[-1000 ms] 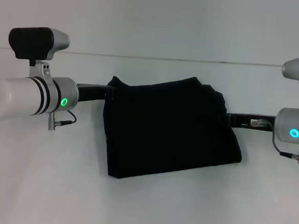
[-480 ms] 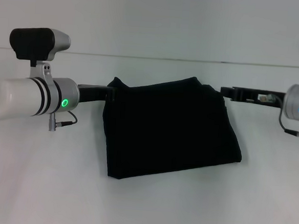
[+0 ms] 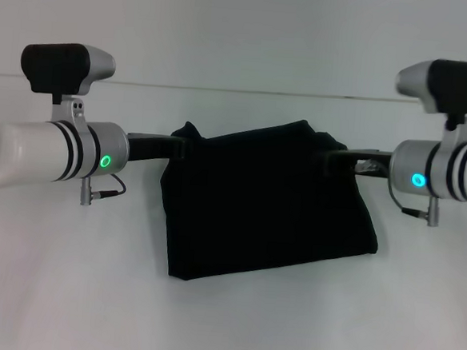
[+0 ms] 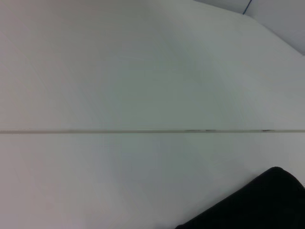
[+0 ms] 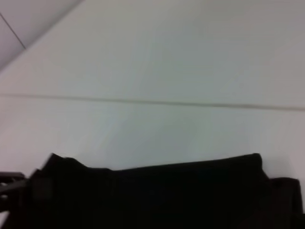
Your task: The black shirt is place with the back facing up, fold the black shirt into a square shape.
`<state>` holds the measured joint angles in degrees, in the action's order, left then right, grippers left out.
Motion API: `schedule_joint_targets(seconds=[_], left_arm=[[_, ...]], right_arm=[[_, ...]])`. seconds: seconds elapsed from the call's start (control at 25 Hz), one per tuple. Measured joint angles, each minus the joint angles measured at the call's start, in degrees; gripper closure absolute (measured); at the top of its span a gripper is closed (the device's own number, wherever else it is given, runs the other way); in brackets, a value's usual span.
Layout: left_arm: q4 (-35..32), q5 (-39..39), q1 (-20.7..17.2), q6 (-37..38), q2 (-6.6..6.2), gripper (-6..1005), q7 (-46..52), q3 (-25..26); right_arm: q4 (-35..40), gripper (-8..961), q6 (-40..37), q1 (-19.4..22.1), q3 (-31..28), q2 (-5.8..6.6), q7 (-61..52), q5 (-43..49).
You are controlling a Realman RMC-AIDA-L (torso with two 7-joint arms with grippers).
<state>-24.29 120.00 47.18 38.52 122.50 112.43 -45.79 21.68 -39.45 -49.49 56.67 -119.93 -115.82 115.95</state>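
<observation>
The black shirt [image 3: 268, 201] lies folded into a rough rectangle on the white table, slightly skewed. My left gripper [image 3: 186, 147] reaches in from the left to the shirt's far left corner. My right gripper [image 3: 336, 162] reaches in from the right to the shirt's far right corner. Both gripper tips merge with the dark cloth. The left wrist view shows one corner of the shirt [image 4: 257, 205]. The right wrist view shows the shirt's far edge [image 5: 157, 195] and, at its left end, the left gripper [image 5: 9, 186].
The white table [image 3: 65, 291] surrounds the shirt on all sides. A thin seam line [image 3: 239, 90] runs across it behind the shirt. No other objects are in view.
My right arm swung up and back, then came in left to the shirt's far right corner. My left gripper shifted slightly right along the far left corner. The shirt's outline is unchanged.
</observation>
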Motion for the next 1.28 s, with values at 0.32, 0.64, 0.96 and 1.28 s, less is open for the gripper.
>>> schedule_joint_targets(seconds=[0.32,0.64,0.96,1.28], left_arm=[[-0.2,0.0,0.1,0.2,0.02,946,0.0,0.0],[-0.3,-0.1,-0.2,-0.1,-0.12,947,0.0,0.0],[-1.1,-0.3,1.0,-0.3,-0.01,949,0.0,0.3],[-1.2,-0.4,4.0,-1.7,-0.11,948,0.3,0.3]], right_arm=[[-2.4,935,7.8,-0.5,1.8,-0.05,0.0,0.0],[0.7,932,12.8,2.6,1.3,-0.10,0.1,-1.8],[6.6,929,5.9,7.8,1.2,0.37,6.4,-13.3],[7.9,889,-2.7,10.2,-1.6,0.95,13.5,-19.5]])
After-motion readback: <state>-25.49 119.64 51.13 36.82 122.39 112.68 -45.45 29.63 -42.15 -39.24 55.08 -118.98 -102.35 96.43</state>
